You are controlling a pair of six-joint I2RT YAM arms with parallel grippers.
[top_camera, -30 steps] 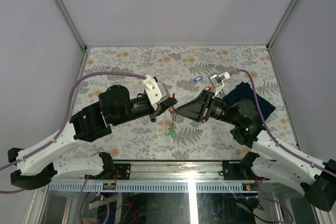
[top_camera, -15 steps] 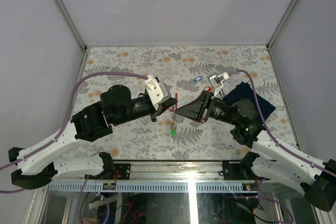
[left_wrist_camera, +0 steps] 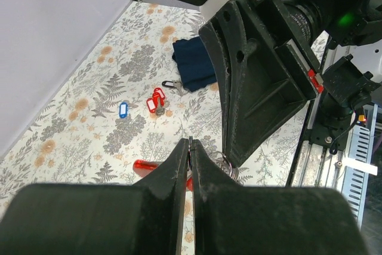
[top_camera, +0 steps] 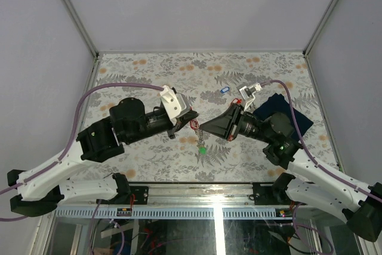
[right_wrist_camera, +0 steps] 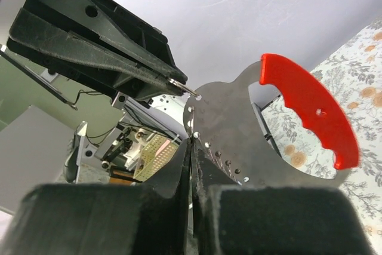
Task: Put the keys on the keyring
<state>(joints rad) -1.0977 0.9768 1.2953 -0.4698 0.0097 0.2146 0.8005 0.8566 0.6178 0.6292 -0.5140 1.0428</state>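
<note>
Holds the keyring [top_camera: 194,126] at the centre of the top view with the left gripper [top_camera: 190,121], pads pressed flat together on its wire. Has drawn that arm slightly leftward over the last second. Lets a green tag [top_camera: 203,149] dangle below on its chain, now swung a little further right than before.

Has just snapped the right gripper [top_camera: 203,127] from part-open to fully pressed together, tip to tip with the left. Seems, in the right wrist view, to nip the edge of a flat plate [right_wrist_camera: 221,117] with a red rim, hanging off the ring. Means the bundle is now gripped from both sides, so probably steadied for prying the coil or threading. Cannot tell whether the coil is parted yet.

Leaves more keys on the table [top_camera: 137,70]: a blue key [top_camera: 224,90] just right of centre, and red keys [left_wrist_camera: 156,101] beside the cloth [top_camera: 301,120] at far right. Still needs those fetched and threaded, so looks far from finished. Risks slipping off so thin a plate under any twist.
</note>
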